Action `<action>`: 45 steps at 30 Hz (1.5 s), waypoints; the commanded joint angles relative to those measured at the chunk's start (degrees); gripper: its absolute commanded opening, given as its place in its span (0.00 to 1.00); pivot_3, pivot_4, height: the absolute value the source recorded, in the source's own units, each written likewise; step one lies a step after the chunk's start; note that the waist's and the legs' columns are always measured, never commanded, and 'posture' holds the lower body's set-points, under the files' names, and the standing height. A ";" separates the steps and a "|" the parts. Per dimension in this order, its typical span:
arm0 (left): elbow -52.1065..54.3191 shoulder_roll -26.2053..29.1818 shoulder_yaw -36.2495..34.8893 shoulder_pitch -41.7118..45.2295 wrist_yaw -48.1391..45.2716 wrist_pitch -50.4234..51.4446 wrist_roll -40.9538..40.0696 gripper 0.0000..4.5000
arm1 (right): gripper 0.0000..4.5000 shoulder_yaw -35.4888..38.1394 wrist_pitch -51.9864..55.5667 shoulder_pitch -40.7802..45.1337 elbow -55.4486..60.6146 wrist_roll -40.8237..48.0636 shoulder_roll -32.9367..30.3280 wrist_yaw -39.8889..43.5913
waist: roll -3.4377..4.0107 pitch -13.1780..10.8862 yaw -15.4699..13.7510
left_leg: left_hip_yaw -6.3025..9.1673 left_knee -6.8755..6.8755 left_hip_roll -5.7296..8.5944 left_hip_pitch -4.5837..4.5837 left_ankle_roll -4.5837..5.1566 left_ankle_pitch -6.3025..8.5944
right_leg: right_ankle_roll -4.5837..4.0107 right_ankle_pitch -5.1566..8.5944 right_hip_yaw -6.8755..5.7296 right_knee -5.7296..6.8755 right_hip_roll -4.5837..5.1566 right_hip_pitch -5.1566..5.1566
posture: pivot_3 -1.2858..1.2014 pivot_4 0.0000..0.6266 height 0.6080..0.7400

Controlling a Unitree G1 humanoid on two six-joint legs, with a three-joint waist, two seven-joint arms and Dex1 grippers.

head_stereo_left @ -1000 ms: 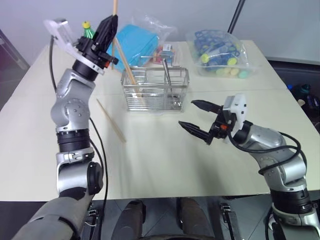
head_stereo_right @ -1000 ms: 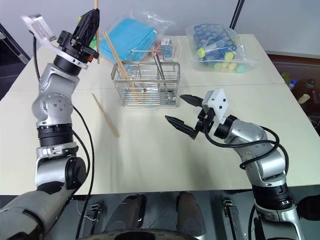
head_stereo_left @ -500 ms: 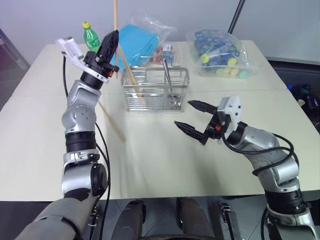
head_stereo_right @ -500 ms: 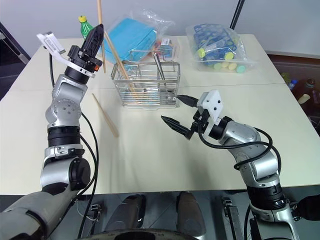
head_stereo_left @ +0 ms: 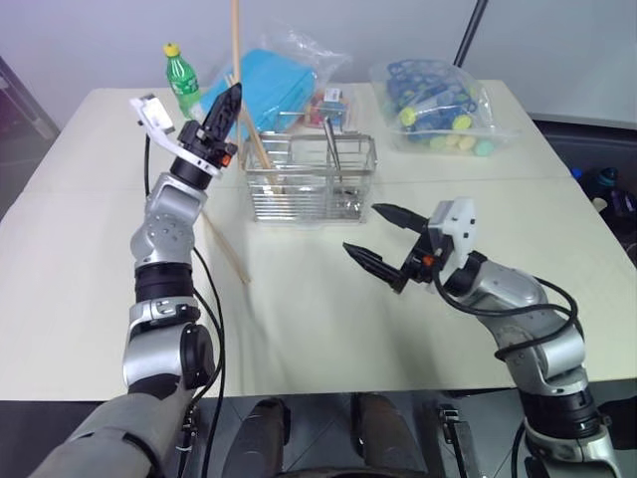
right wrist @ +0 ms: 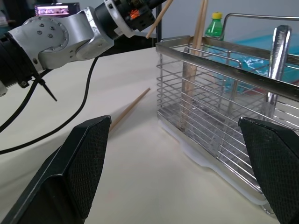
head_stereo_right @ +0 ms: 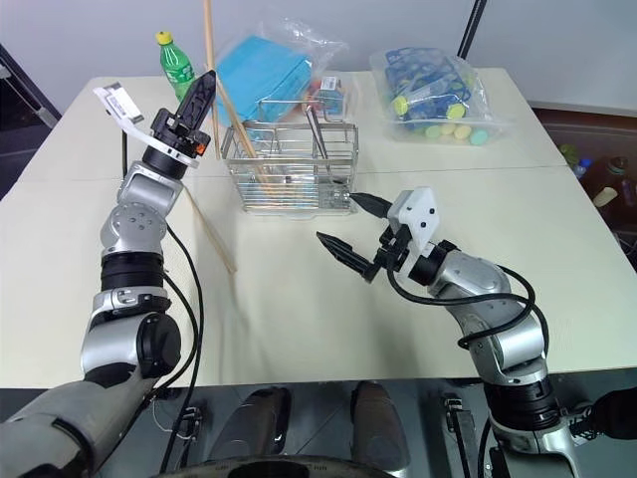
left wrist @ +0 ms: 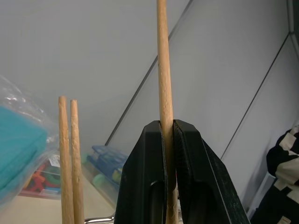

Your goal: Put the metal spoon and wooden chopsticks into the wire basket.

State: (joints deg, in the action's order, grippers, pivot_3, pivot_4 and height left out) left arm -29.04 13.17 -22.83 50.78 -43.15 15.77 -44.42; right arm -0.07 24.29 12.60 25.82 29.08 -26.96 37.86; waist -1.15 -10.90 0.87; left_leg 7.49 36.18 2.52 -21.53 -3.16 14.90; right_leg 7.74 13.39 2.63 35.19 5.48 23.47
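**One chopstick pinched upright beside the basket**

One long, light-brown wooden chopstick (head_stereo_left: 236,40) is standing nearly upright, pinched between the closed black fingers of the left gripper (head_stereo_left: 229,101), just to the left of the rectangular silver wire basket (head_stereo_left: 311,179). Two more wooden chopsticks (head_stereo_left: 255,145) are leaning inside the basket's left compartment, and the shiny metal spoon (head_stereo_left: 333,147) is standing in a compartment further right (its bowl is hidden down in the wires). Another chopstick (head_stereo_left: 223,241) is lying flat on the cream table (head_stereo_left: 299,319), left of the basket. The right gripper (head_stereo_left: 381,241) is hovering over the table in front of the basket, fingers spread wide and holding nothing. A green plastic bottle (head_stereo_left: 181,76) and clear bags of coloured items (head_stereo_left: 438,105) are sitting behind.
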 commanded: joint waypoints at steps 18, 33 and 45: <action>-3.47 0.25 0.00 5.24 0.15 -4.18 2.84 0.00 | 1.00 -1.22 -2.79 -1.20 3.09 -1.58 3.13 -3.05 | 0.00 0.00 -0.02 | 0.00 0.00 0.00 0.00 0.00 0.00 | 0.00 0.00 0.00 0.01 0.00 0.00 | 0.52 0.24 1.00; -8.28 -0.91 5.16 7.03 0.98 -15.87 13.95 0.00 | 1.00 -2.17 -4.09 -2.21 3.16 -2.91 5.92 -5.08 | 0.00 0.00 0.04 | 0.00 -0.01 0.01 0.01 0.00 0.00 | 0.00 0.00 0.00 0.00 0.00 0.00 | 0.52 0.24 1.00; -10.17 -3.82 8.09 6.01 4.46 -24.15 20.25 0.00 | 1.00 -2.63 -4.01 -1.84 3.05 -2.58 6.64 -5.49 | 0.00 0.00 0.01 | 0.00 0.00 0.01 0.00 0.00 0.00 | 0.00 0.00 0.00 0.01 0.00 0.00 | 0.52 0.24 1.00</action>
State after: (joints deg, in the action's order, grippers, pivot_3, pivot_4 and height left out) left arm -40.39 9.33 -15.04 55.96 -39.13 -7.01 -24.68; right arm -2.87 21.46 10.16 25.94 26.00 -20.80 32.43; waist -1.15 -10.90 0.88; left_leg 7.49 36.18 2.53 -21.52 -3.16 14.89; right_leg 7.74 13.39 2.64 35.20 5.47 23.47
